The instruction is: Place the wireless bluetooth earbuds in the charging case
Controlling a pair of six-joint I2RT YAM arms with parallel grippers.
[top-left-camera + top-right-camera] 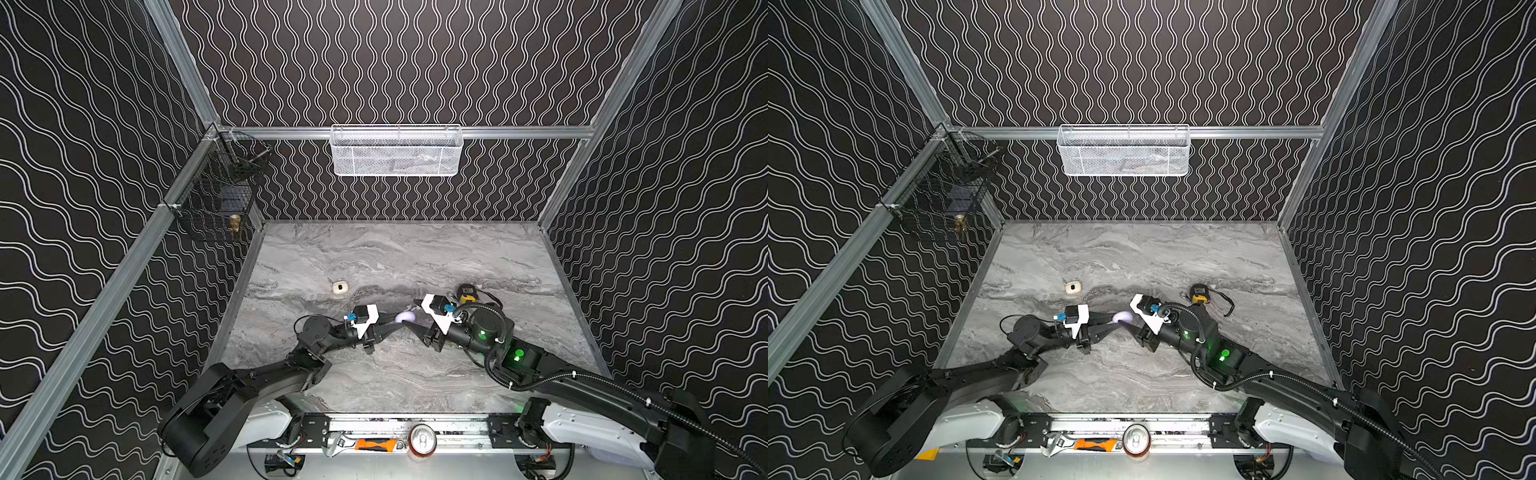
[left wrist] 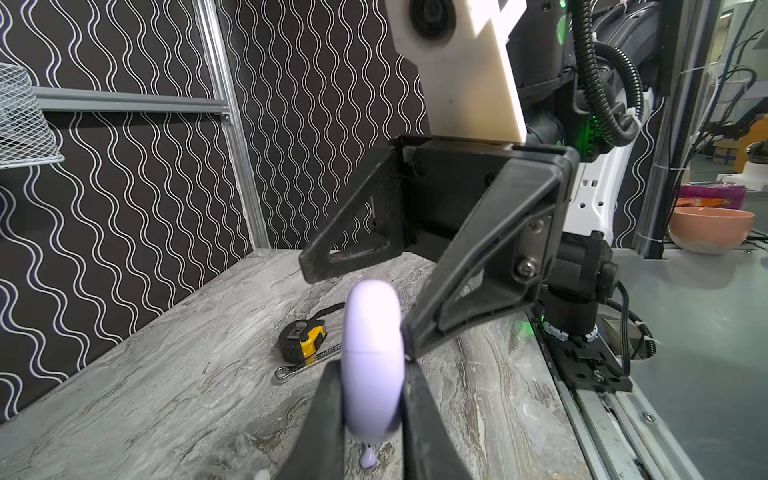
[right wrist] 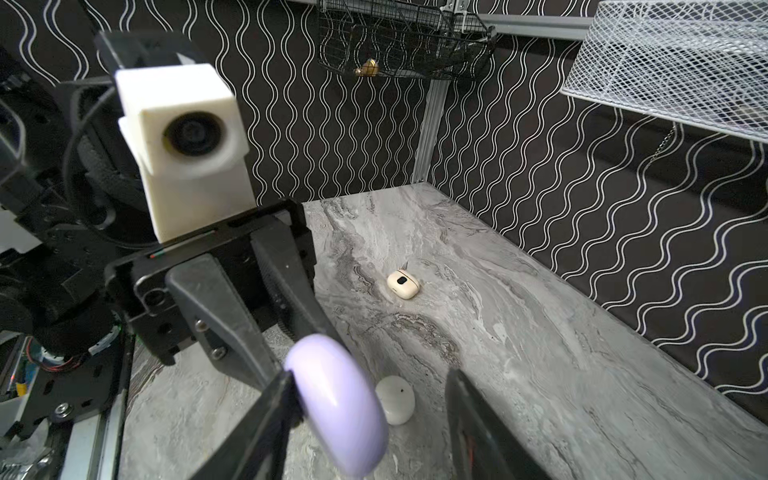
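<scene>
Grey marble tabletop (image 1: 415, 257) fills an enclosure of black wavy-lined walls framed in aluminium. A black wire basket (image 1: 216, 191) hangs on the left wall. Right of it on the marble lies a cream case (image 1: 339, 287), well apart from both arms.

The left arm reaches high across the table. The left gripper (image 2: 372, 365) is clamped on a closed lilac charging case (image 2: 372, 328), held edge-on above the surface. A lilac earbud (image 2: 368, 459) lies on the marble under it.

The right arm comes in opposite. The right gripper (image 3: 368, 376) has its jaws apart around the same case, one finger (image 3: 259, 422) touching it and the other clear. A white case (image 3: 395, 400) sits below.

Farther right lie a tape measure (image 1: 467, 293) and a small spanner (image 2: 303, 368). The rear marble is bare up to the back wall, where a white mesh basket (image 1: 395, 151) hangs.
</scene>
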